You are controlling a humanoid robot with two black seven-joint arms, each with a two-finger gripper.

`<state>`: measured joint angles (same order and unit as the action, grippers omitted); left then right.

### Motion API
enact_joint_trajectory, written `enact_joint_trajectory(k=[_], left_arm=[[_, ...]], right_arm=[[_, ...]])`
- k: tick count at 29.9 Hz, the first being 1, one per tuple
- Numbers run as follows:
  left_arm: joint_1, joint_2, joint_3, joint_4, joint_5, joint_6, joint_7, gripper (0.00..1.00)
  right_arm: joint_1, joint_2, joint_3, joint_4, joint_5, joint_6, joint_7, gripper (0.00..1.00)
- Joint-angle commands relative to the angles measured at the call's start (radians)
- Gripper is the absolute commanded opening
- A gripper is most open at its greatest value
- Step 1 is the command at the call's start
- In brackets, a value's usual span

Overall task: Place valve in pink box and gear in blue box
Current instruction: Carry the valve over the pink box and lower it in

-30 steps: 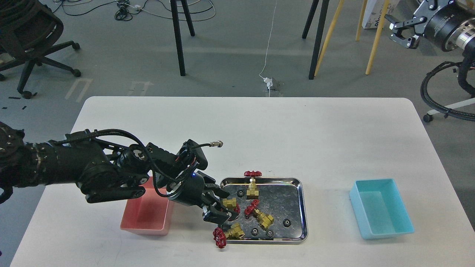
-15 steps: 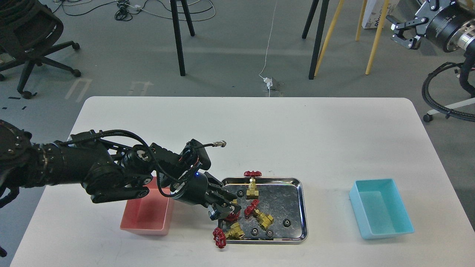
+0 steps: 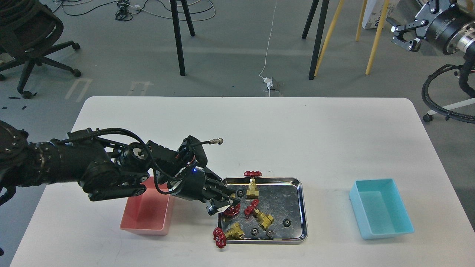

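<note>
The valve [image 3: 231, 210] in play sits at the left edge of the steel tray [image 3: 301, 207], its red handwheel and a bit of its brass body showing, pinched between the fingers of the left gripper [image 3: 226, 205]; the gripper is clamped on it, and whether the valve still touches the tray floor cannot be told. Three more valves are in the tray: one lying at the far rim [image 3: 253, 184] with its wheel over the rim, one lying tilted near the middle [image 3: 258, 216], and one at the near left corner [image 3: 226, 234] whose red wheel hangs out over the tray's rim above the table [image 3: 282, 137]. Small black gears lie scattered on the tray floor, one at the far left by the gripper [image 3: 241, 193], two near the near rim [image 3: 254, 231] [image 3: 269, 233], and one toward the right side [image 3: 286, 223]. The pink box [image 3: 148, 215] stands on the table just left of the tray, its far part hidden under the left arm, which reaches in from the left. The blue box [image 3: 380, 207] stands well to the right of the tray. The right gripper [image 3: 403, 33] is up at the far right, off the table over the floor, its two fingers spread apart and holding nothing.
</note>
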<state>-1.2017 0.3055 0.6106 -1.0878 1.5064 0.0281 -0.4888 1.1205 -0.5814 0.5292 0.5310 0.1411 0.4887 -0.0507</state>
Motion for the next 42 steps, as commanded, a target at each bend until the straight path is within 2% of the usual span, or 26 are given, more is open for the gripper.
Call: enact_joint_trajectory(k=[1,6,9,16,23,32,42], left_arm=[[-0.013,0.036,-0.006,-0.01,-0.003,0.001,0.0,0.07],[-0.036,0.135,-0.08,-0.081,-0.005,-0.002,0.0,0.07],[-0.074,0.236,-0.092,-0.167,-0.005,-0.004,0.0,0.07],[-0.127,0.562,-0.098,-0.389,0.029,-0.007,0.0,0.08],[-0.075,0.734,-0.089,-0.426,0.189,-0.011,0.0,0.08],[0.022,0.741,-0.1,-0.414,0.225,-0.011,0.0,0.08],[0.05,0.679,-0.1,-0.334,0.224,-0.01,0.0,0.08]], right_arm=[[0.001,0.0,0.0,0.0,0.0,0.0,0.0,1.0],[0.001,0.005,0.002,0.0,0.0,0.0,0.002,1.0],[0.004,0.011,0.003,0.0,0.0,0.0,0.002,1.0],[0.013,0.017,0.023,-0.002,0.0,0.0,0.002,1.0],[0.015,0.022,0.048,-0.003,0.0,0.0,0.002,1.0],[0.016,0.028,0.046,-0.003,0.0,0.0,0.002,1.0],[0.009,0.023,0.048,-0.002,0.0,0.0,0.002,1.0]])
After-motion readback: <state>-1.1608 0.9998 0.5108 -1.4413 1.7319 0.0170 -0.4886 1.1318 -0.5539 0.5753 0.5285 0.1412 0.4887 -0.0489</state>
